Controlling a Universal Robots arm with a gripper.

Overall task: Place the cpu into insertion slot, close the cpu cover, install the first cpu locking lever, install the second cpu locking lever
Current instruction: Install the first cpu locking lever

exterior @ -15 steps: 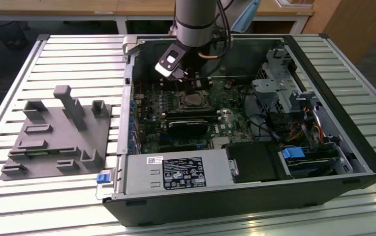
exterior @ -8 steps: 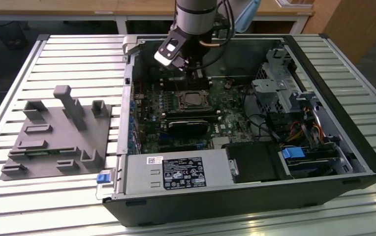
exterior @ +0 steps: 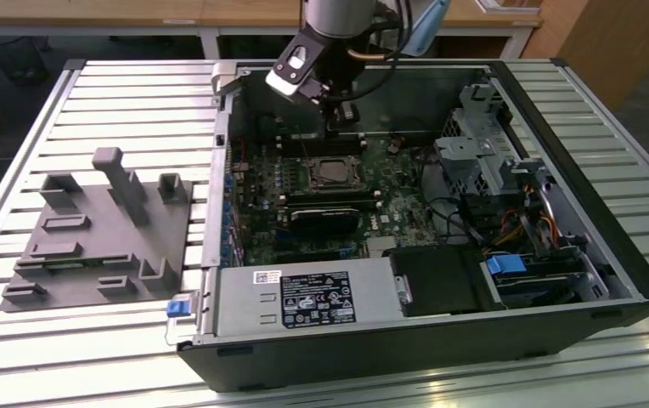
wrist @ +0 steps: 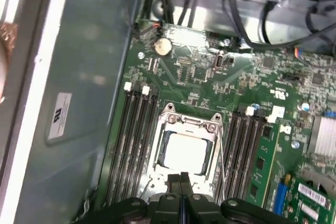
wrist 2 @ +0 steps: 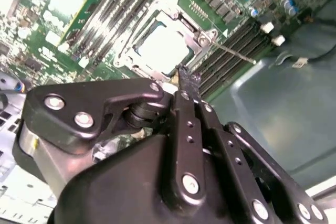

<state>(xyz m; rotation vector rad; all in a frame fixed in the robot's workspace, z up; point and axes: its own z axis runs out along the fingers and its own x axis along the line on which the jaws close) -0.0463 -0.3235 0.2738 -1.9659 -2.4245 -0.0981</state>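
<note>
The gripper [exterior: 341, 115] hangs inside the open computer case [exterior: 415, 348] in the exterior view, above the green board and a little behind the insertion slot [exterior: 312, 174]. The cpu [exterior: 330, 173] shows there as a small pale square within the slot's metal rim. This view also takes in the slatted table [exterior: 76, 340] and a grey fixture [exterior: 87, 238] lying on it at the exterior view's left, close beside the case.

In the second wrist view the gripper [wrist 2: 187, 80] has its fingers pressed together with nothing between them, the tips just beside the socket's near edge. The cpu [wrist 2: 163, 50] lies flat in the socket with the cpu cover [wrist 2: 126, 53] framing it. A thin metal lever [wrist 2: 233, 53] juts out from one corner over the memory slots [wrist 2: 113, 9].

The first wrist view looks straight down on the board. The closed fingertips [wrist: 181, 179] stand near the edge of the cover [wrist: 189, 124], through whose window the chip [wrist: 185, 153] shows, and a coin battery [wrist: 163, 46] sits farther up the board
</note>
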